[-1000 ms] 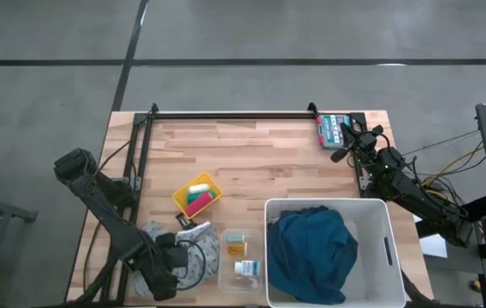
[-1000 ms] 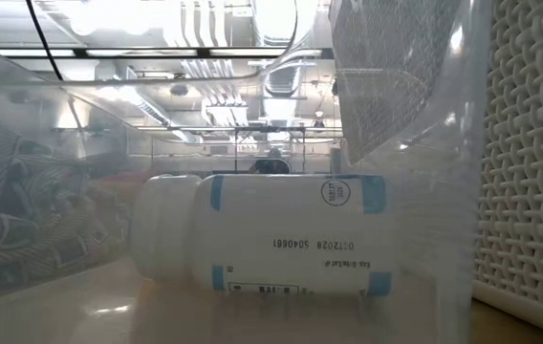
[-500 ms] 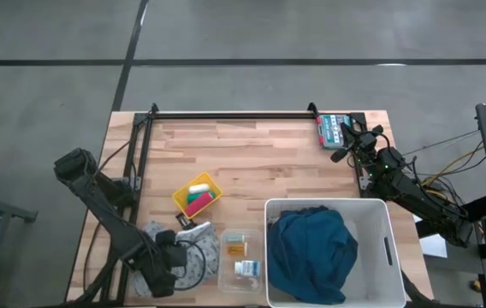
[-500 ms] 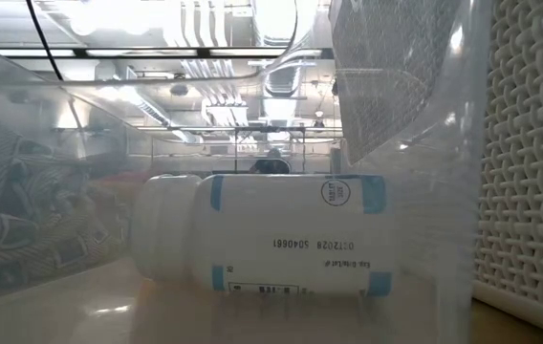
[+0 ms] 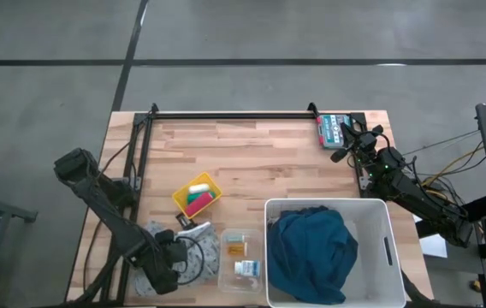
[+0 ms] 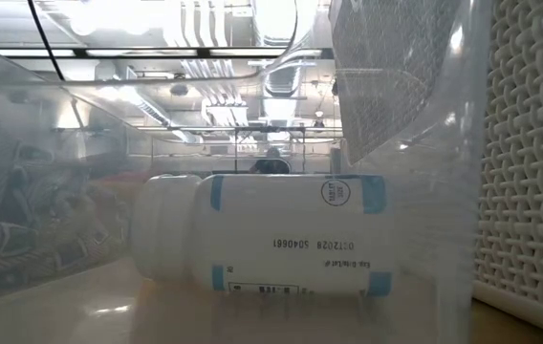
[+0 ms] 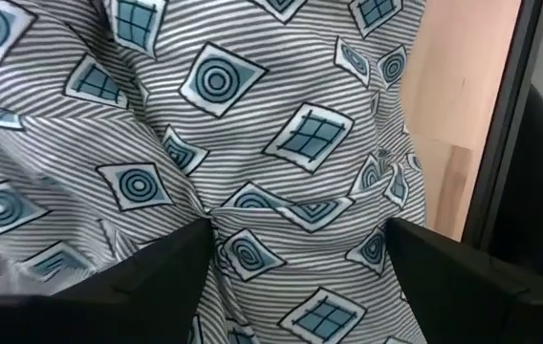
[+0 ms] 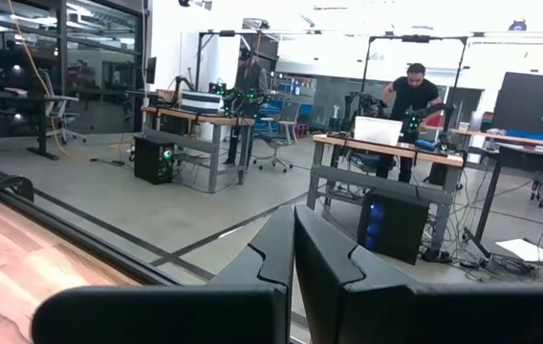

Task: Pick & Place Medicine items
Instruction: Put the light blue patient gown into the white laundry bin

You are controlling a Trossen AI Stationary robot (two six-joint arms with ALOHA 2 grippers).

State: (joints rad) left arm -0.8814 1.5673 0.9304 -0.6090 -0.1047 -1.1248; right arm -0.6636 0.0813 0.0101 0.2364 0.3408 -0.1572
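We reach our left arm along the table's near left side, its gripper low with fingers spread wide. Our right gripper rests at the far right corner, fingers pressed together.

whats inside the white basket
A crumpled blue cloth fills most of the white basket. It covers the bottom, so anything lying under it cannot be seen.

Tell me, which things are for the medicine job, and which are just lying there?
For the job:
- white medicine bottle
- small orange bottle
- clear box holding both

Just lying about:
- patterned cloth
- yellow tray
- white basket with blue cloth
- colourful packet
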